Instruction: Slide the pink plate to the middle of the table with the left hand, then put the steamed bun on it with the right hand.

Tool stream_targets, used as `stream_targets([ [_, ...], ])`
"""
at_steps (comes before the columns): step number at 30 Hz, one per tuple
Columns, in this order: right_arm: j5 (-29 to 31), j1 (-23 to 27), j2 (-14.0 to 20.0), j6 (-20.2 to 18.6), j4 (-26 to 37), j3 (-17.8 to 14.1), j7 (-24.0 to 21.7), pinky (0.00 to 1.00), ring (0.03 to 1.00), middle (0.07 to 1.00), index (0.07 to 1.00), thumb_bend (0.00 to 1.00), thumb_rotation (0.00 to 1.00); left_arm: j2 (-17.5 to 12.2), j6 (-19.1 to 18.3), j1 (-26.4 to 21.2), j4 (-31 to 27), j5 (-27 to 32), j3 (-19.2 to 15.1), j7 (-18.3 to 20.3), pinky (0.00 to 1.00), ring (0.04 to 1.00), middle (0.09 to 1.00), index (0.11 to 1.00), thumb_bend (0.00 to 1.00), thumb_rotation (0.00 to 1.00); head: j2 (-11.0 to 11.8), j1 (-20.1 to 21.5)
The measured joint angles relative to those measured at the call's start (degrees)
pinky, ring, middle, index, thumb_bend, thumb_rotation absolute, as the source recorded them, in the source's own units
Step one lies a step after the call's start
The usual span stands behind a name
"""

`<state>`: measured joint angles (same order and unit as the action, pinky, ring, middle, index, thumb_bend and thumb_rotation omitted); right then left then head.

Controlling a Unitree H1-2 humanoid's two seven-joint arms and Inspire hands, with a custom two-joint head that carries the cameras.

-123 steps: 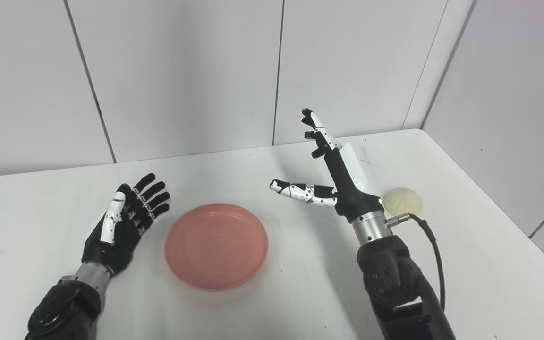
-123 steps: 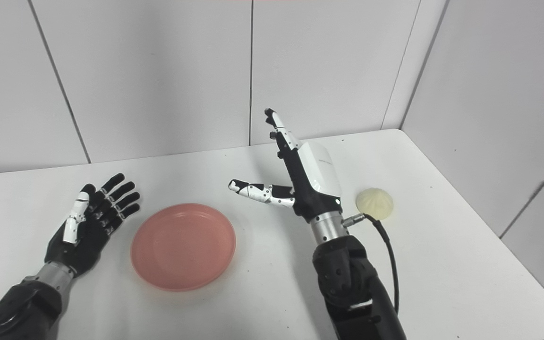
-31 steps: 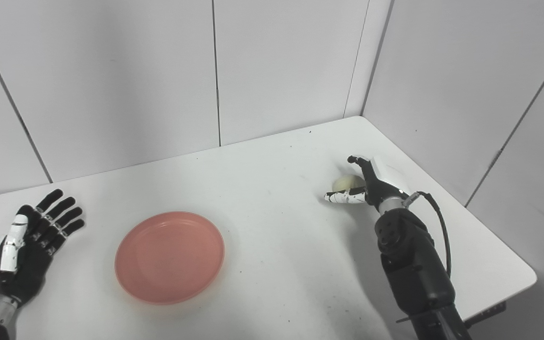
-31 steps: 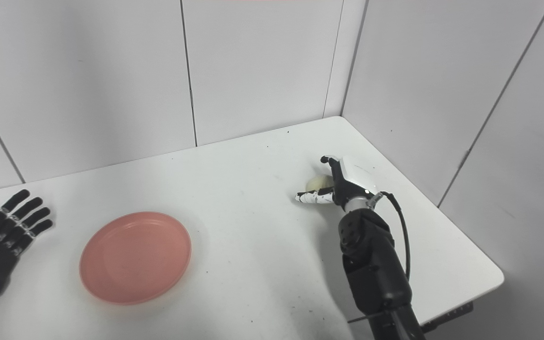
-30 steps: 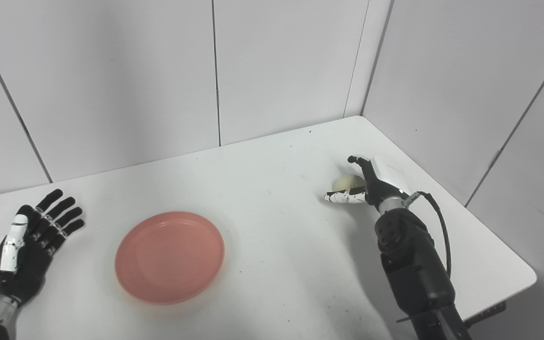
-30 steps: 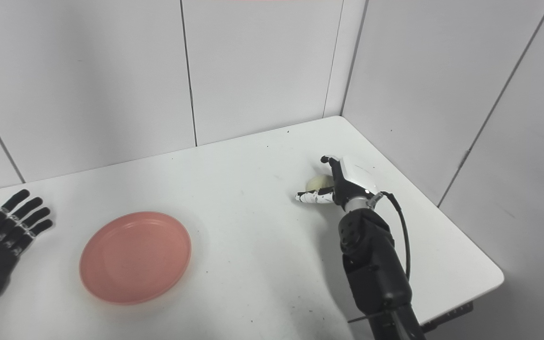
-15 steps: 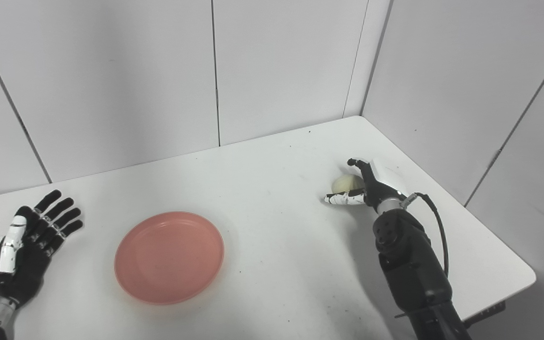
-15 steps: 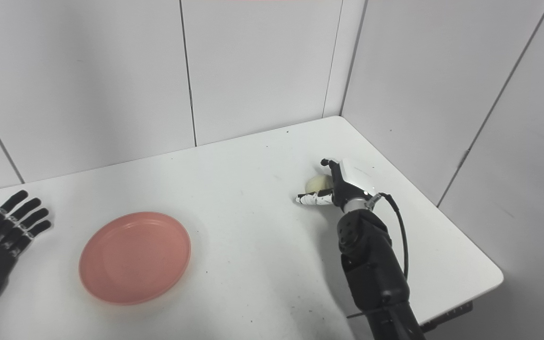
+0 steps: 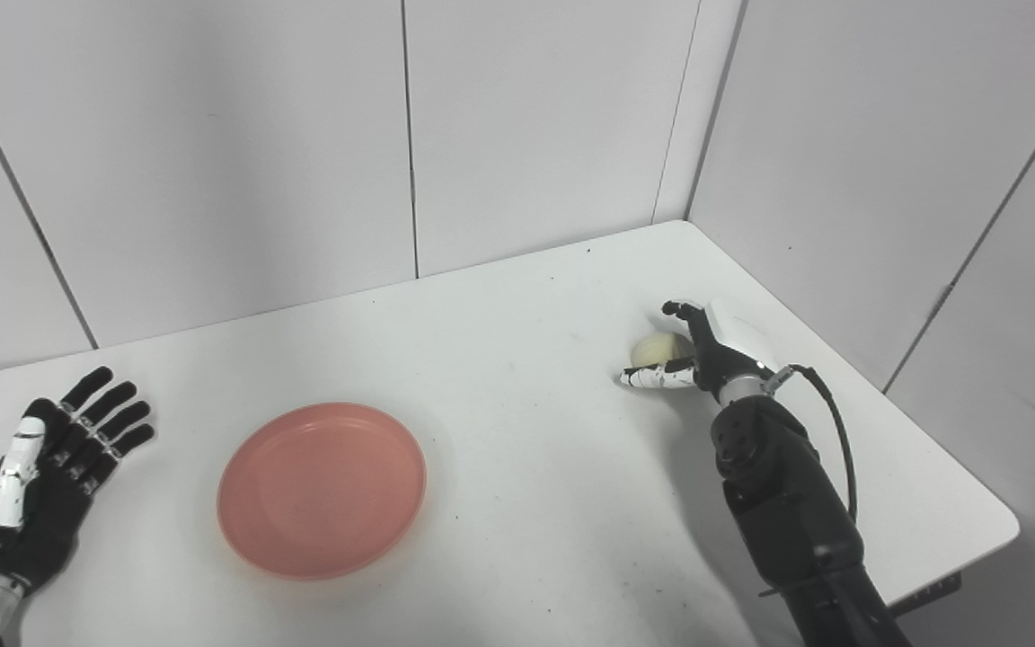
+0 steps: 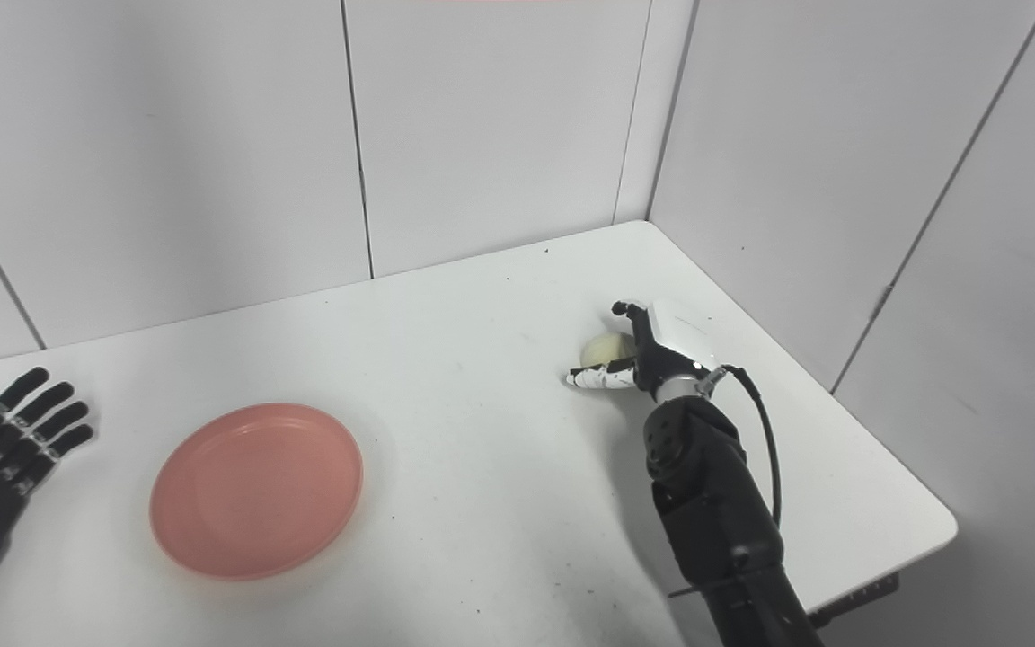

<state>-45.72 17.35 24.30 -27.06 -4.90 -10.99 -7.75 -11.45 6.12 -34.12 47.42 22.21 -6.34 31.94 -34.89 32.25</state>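
1. I am seeing the steamed bun (image 9: pixel 659 348) sitting on the worktop (image 9: pixel 517 377), near its right edge.
2. My right robot hand (image 9: pixel 702 346) is curling around the bun; I cannot tell if it is grasping.
3. The pink plate (image 9: pixel 322 488) is lying well apart, left of middle.
4. My left robot hand (image 9: pixel 41 485) is resting released, fingers spread.

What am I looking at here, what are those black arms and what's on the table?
Both pictures come from two cameras side by side on a humanoid robot's head, looking down at a white table. The black arms are its own. The left robot hand lies open, holding nothing. A pink plate sits bare beside it. The right robot hand curls around a pale steamed bun near the table's right edge; whether the bun is lifted cannot be told.
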Motion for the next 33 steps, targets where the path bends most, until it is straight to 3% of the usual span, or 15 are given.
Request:
stream_targets([
  [10, 2.58, 0.23, 1.51, 0.05, -2.12, 2.22, 4.07, 0.60, 0.711, 0.775, 0.757, 0.78, 0.31, -0.03, -0.63, 0.36, -0.82, 0.01, -0.01, -0.10, 0.82, 0.826, 0.839, 0.830, 0.54, 0.83, -0.35, 0.00],
  [13, 4.46, 0.45, 1.72, 0.88, -3.57, 2.42, 6.53, 0.49, 0.549, 0.601, 0.651, 0.69, 0.20, -0.03, -0.63, 0.37, -0.83, 0.04, -0.01, -0.10, 0.82, 0.830, 0.843, 0.834, 0.54, 0.83, -0.35, 0.00],
  [17, 6.83, 1.01, 2.65, 1.69, -5.10, 2.94, 8.68, 0.44, 0.488, 0.534, 0.570, 0.61, 0.09, -0.04, -0.64, 0.42, -0.93, 0.04, 0.00, -0.09, 0.82, 0.828, 0.841, 0.834, 0.54, 0.84, -0.44, 0.00],
  [22, 9.23, 1.14, 3.44, 2.27, -5.82, 3.72, 9.72, 0.43, 0.487, 0.529, 0.554, 0.55, 0.01, -0.05, -0.64, 0.43, -0.92, 0.04, -0.01, -0.08, 0.82, 0.827, 0.840, 0.833, 0.54, 0.83, -0.70, 0.00],
  [33, 11.22, 1.10, 4.00, 2.16, -5.81, 4.62, 10.34, 0.44, 0.493, 0.536, 0.551, 0.53, 0.00, -0.15, -1.05, 1.00, -2.05, 0.06, -0.06, -0.06, 0.81, 0.824, 0.839, 0.831, 0.54, 0.83, -0.88, 0.00],
])
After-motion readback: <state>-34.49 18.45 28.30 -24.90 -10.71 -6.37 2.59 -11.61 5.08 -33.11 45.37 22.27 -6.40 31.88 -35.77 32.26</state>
